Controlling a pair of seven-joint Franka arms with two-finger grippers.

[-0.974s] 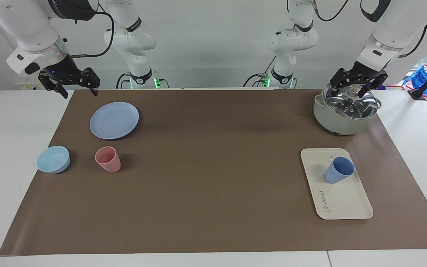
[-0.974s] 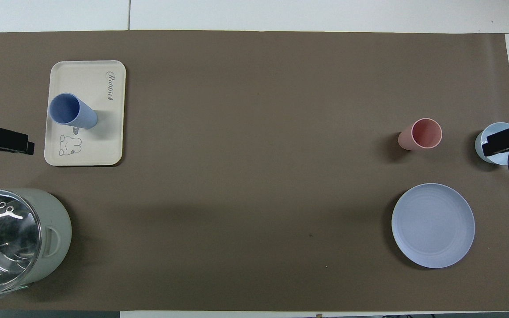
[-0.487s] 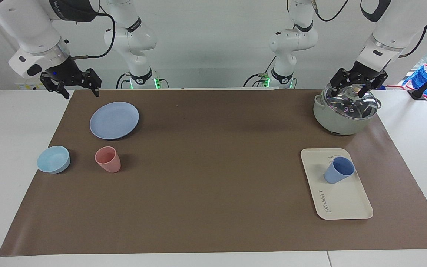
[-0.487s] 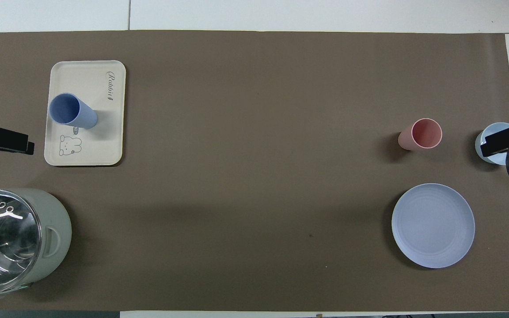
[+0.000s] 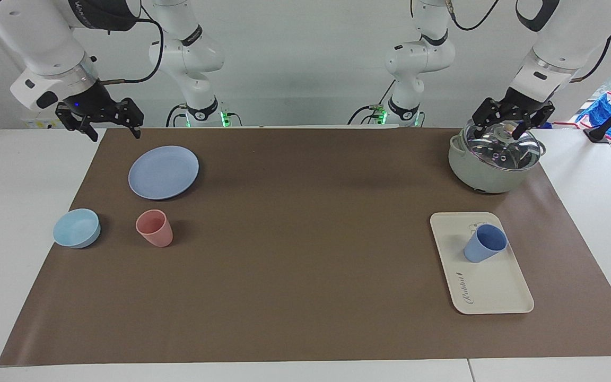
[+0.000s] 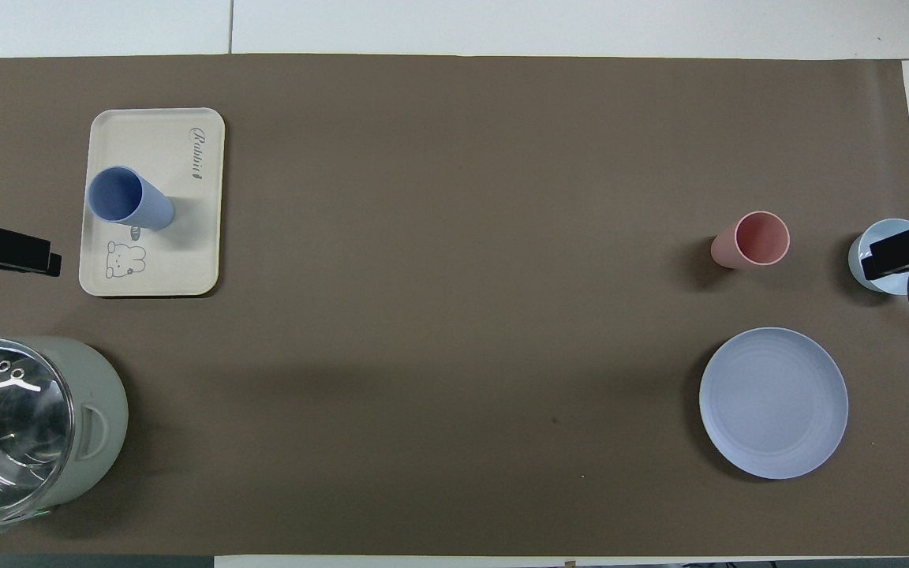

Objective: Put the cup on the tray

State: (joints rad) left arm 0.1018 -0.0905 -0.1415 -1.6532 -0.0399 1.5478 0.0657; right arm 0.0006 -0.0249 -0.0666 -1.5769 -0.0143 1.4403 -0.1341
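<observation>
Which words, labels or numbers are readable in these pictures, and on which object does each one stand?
"Rabbit": script lettering on the cream tray, beside the blue cup standing on it.
Lettering on the right arm's dark band: too blurred to read.
Nothing else carries readable text.

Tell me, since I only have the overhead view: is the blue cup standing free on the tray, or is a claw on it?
Observer: Free. The facing view shows the cup upright on the tray, with no claw near it.
Operator: Where is the left claw?
Observer: It hangs open over the pot's lid, holding nothing.
Operator: The right claw seems to cover the light blue bowl.
Observer: It only seems so. It is raised, open and empty, near the plate, well apart from the bowl.
</observation>
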